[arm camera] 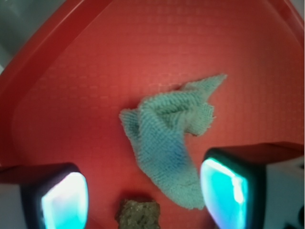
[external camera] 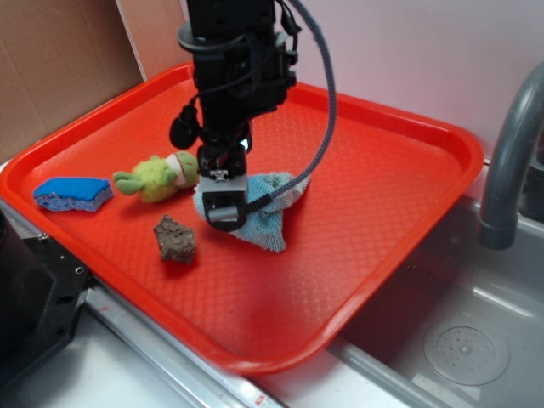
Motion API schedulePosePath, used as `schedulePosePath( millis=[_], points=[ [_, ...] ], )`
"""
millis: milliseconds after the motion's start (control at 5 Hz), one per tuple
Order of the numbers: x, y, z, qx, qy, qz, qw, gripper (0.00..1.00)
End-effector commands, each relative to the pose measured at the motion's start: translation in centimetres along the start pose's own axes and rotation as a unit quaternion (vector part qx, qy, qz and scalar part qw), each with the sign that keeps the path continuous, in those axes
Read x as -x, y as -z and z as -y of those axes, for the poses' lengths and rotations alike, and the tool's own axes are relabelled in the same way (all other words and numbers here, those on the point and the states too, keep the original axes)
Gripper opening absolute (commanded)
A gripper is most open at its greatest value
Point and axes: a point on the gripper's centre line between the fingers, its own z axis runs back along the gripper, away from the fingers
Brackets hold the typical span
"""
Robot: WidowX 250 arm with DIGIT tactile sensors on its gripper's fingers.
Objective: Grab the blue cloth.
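The blue cloth (external camera: pixel 268 214) (arm camera: pixel 167 138) is a pale blue-green terry rag lying crumpled near the middle of the red tray (external camera: pixel 374 178) (arm camera: pixel 86 86). My gripper (external camera: pixel 225 204) (arm camera: pixel 143 200) hovers over the cloth's near-left end. It is open: in the wrist view the two fingers (arm camera: pixel 64 200) stand wide apart with the cloth's lower tail and the brown lump between them. The cloth's lower tail reaches down beside the right finger. Nothing is held. In the exterior view the arm hides part of the cloth.
A green plush toy (external camera: pixel 160 176) lies left of the cloth, and a bright blue sponge (external camera: pixel 72 193) further left. A brown rough lump (external camera: pixel 174 238) (arm camera: pixel 139 213) sits in front. A grey faucet (external camera: pixel 510 153) and a sink (external camera: pixel 459 340) are at the right.
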Motion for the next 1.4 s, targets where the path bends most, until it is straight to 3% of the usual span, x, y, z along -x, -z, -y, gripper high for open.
schedulePosePath(
  millis=[0, 200, 400, 600, 800, 1000, 1200],
  points=[
    [0.6, -1.0, 1.5, -0.006, 0.002, 0.022, 1.000, 1.00],
    [0.7, 3.3, -0.6, 0.026, 0.009, 0.027, 0.999, 1.00],
    [-0.6, 5.5, -1.7, 0.054, -0.006, 0.032, 0.998, 0.80],
    [-1.2, 6.4, -1.6, 0.051, -0.029, -0.018, 0.998, 0.00],
    [-0.2, 4.8, -1.5, 0.037, -0.062, -0.010, 0.997, 0.00],
    [1.9, 0.5, -1.6, 0.015, -0.136, 0.004, 0.991, 0.00],
    [5.1, -4.0, -1.0, -0.021, -0.204, 0.060, 0.977, 0.00]
  ],
)
